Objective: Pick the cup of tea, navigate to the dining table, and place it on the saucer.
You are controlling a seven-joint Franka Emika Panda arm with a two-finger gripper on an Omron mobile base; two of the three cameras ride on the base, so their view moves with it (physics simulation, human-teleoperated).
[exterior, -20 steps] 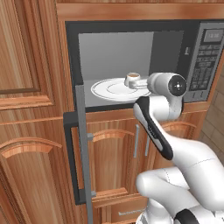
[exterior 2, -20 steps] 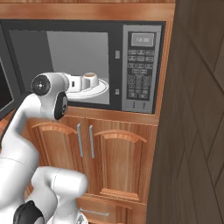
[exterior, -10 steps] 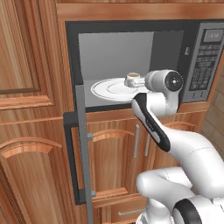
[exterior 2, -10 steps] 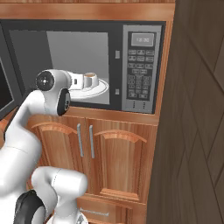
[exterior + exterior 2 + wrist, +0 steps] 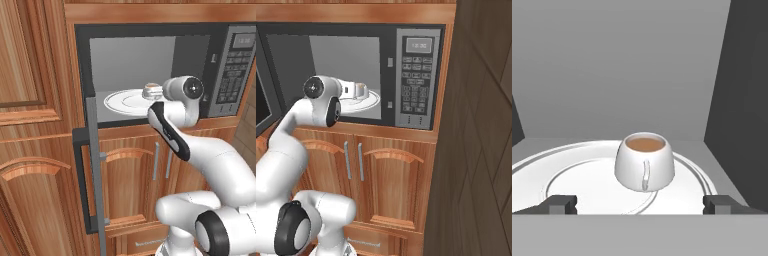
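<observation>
The cup of tea, white with brown liquid and its handle toward me, sits on the large white plate inside the open microwave. My gripper is open, its two dark fingertips spread wide just in front of the cup, which stands a short way beyond and between them. From the left base view the cup shows beside the arm's wrist; from the right it peeks out past the wrist. The dining table and the saucer are out of view.
The microwave door hangs open to the left, swung out toward the base. The keypad panel is on the right. Wooden cabinet doors lie below, and a dark wooden wall stands at the right.
The arm has reached further into the microwave, bringing the hand closer to the cup. Cup and plate have not moved.
</observation>
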